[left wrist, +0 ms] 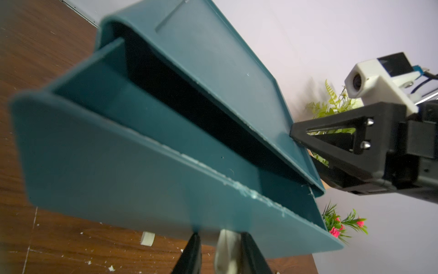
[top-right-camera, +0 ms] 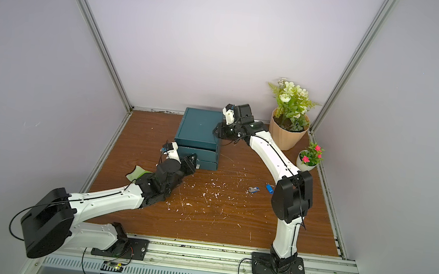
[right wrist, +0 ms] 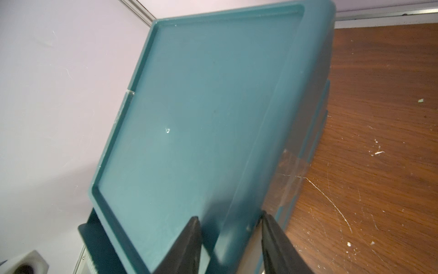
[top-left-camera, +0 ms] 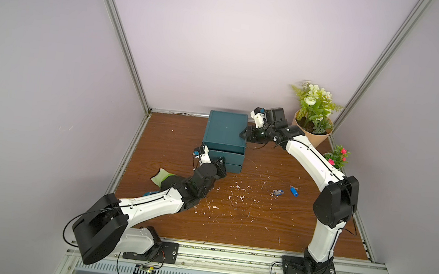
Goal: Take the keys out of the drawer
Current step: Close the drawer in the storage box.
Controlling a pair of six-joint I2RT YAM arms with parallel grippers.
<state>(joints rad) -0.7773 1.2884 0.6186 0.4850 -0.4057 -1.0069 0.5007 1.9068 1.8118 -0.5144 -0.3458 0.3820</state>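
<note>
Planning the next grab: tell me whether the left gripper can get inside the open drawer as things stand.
Probably not yet. The left gripper straddles the white handle, and the drawer is out only slightly, leaving a narrow gap under the cabinet top.

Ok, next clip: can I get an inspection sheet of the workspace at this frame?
Surface: wooden table, scratched.
Job's things: teal drawer unit at the back; top drawer part open, contents not visible; blue-tagged key and second key lie on the table.
Clutter: white flecks; green-white cloth under the left arm.
Grippers: left gripper open around the drawer's white handle; right gripper open, straddling the unit's top edge.
Cables: black loops at the arm bases, off the table.
Surroundings: lilac walls; large potted plant and small potted plant in the far corner.
</note>
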